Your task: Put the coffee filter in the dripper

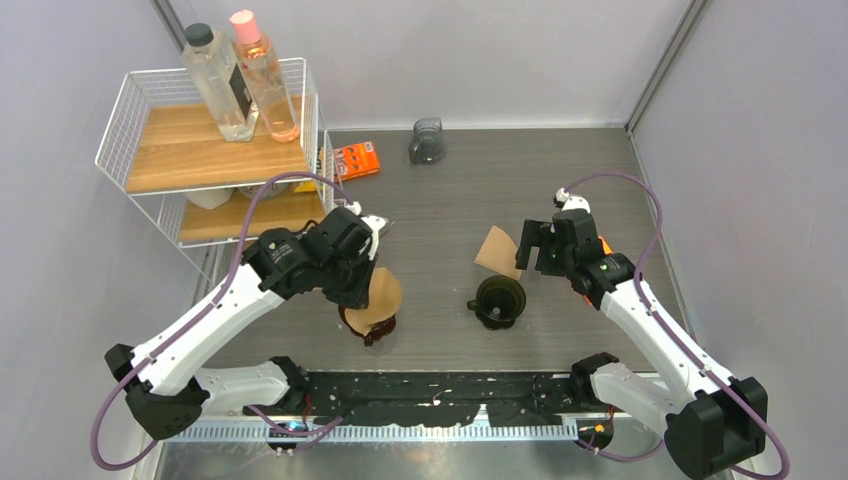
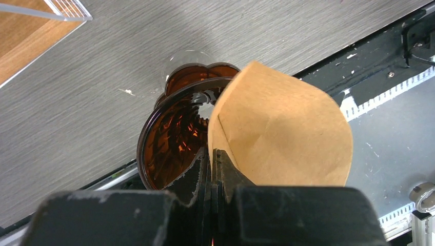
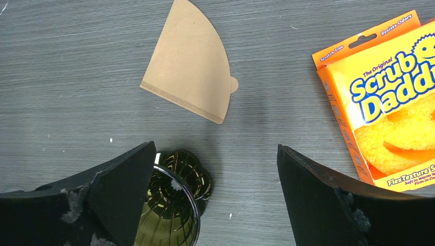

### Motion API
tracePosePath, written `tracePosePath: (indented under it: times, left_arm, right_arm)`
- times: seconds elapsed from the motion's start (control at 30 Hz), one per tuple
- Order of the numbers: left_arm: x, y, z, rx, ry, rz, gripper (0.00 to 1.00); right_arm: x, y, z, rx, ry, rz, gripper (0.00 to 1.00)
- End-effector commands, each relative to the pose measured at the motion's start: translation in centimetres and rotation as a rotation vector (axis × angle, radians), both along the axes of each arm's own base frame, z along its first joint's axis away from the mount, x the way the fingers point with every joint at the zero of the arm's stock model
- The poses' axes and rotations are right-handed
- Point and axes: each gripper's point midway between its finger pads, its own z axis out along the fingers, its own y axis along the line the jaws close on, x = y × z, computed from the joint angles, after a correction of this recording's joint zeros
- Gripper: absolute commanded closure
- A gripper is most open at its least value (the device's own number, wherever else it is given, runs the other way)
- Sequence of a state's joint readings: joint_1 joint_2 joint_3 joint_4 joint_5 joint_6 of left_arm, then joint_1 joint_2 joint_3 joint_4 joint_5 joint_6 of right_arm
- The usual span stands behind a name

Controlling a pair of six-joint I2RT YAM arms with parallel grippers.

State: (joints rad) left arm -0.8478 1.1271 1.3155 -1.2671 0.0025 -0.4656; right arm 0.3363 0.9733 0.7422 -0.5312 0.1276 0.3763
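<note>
My left gripper (image 2: 211, 154) is shut on the edge of a brown paper coffee filter (image 2: 282, 133). It holds the filter just above and beside the rim of an amber dripper (image 2: 174, 133); in the top view this filter (image 1: 378, 292) covers most of that dripper (image 1: 368, 328). A second filter (image 3: 190, 66) lies flat on the table, ahead of my right gripper (image 3: 215, 169). That gripper is open and empty and hovers over the table next to a dark green dripper (image 3: 174, 205), whose rim sits by the left finger.
An orange Scrub Daddy box (image 3: 384, 102) lies right of the right gripper. A white wire shelf (image 1: 125, 140) with two bottles (image 1: 240, 75) stands at the back left. A small orange box (image 1: 357, 160) and a dark grey object (image 1: 427, 140) sit at the back.
</note>
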Motion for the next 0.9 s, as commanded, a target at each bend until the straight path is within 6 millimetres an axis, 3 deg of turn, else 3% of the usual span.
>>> tracePosePath:
  times: [0.0,0.2,0.43,0.87]
  left_arm:
    - [0.1,-0.4,-0.1,-0.03,-0.005,0.016,1.0]
    - [0.7,-0.2,-0.4,-0.013,-0.026,0.042,0.99]
    - [0.7,-0.7,0.7,-0.05,-0.035,0.04,0.77]
    - [0.9,0.0,2.5,-0.064,-0.083,0.063,0.57]
  right_arm:
    - [0.7,-0.3,0.9,0.0,-0.049,-0.017,0.04]
    - [0.6,-0.4,1.1,-0.002,-0.055,-0.017,0.05]
    - [0.6,-0.3,1.3,0.003,-0.062,-0.013,0.05]
    - [0.6,-0.1,1.4,0.011,-0.064,-0.005,0.05]
